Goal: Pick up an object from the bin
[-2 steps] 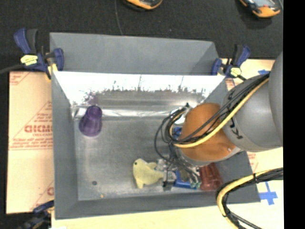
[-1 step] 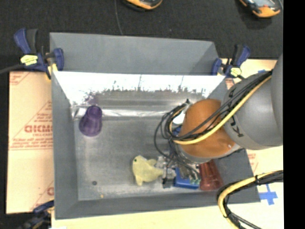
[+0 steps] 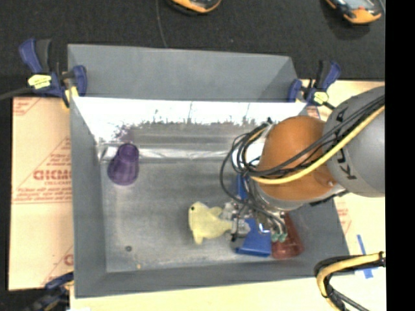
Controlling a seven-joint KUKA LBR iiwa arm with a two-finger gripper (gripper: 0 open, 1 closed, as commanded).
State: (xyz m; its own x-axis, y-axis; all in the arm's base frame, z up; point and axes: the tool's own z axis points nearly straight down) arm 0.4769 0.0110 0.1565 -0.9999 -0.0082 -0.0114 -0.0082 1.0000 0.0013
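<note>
Hovering: gripper (image 3: 237, 224) hung over the blue block's (image 3: 254, 245) edge | yellow toy (image 3: 206, 222), likely target, lay just beside that block | gripper spread: could not tell | advice: centre on toy, clear of block, before closing

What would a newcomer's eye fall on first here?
The arm's orange cover looms over the right side of the bin, its claw down beside a pale yellow lumpy thing at the lower middle. A blue block and a dark red thing lie under the arm at the lower right; a purple cup sits alone at the left.
</note>
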